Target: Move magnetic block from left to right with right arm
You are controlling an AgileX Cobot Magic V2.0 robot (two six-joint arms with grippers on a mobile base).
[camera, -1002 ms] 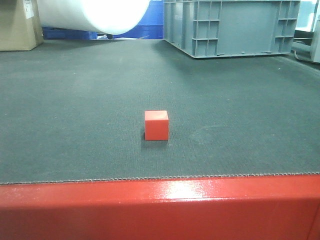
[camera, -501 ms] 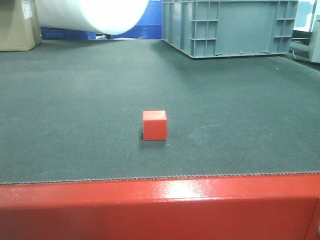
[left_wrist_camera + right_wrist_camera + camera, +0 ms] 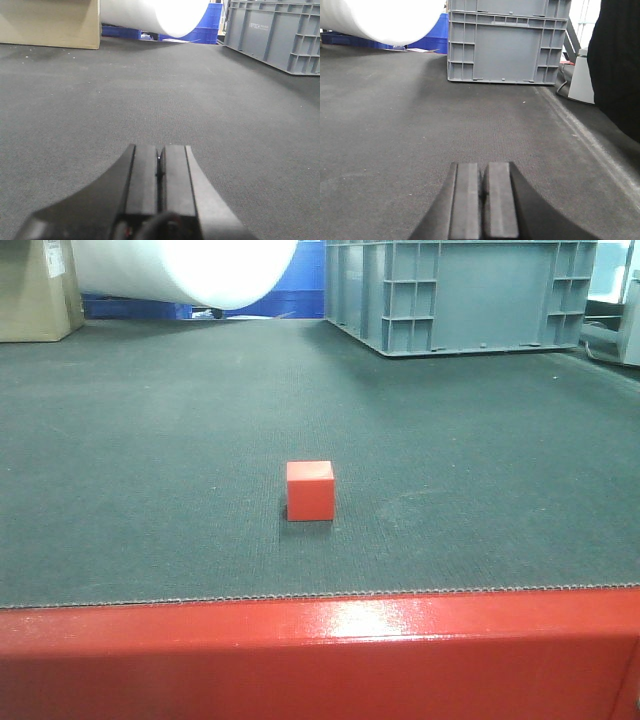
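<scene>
- The right pincer [image 3: 481,202], two dark flat fingers seen from its wrist camera, is clenched, pads pressed together with nothing between them, well above the dark grey ribbed mat surface [image 3: 395,150].
- Ahead of it the mat is bare; further out, straight ahead, stands a grey ribbed plastic crate [image 3: 507,42], and beyond its left a white foam roll [image 3: 380,20].
- The left pincer [image 3: 160,182] is likewise clenched on nothing, with only mat before it.
- The small solid red magnetic block [image 3: 310,490] appears in neither wrist view. The front view shows it resting flat and alone on the mat, near the glossy red front edge [image 3: 320,660], about mid-width.
- Being a cube, it has no long axis to align with.
- My judgement: the block lies outside the right pincer's forward view, probably off to its left, so the arm must swing inward and spread its fingers first. Which arm is nearer cannot be told.
</scene>
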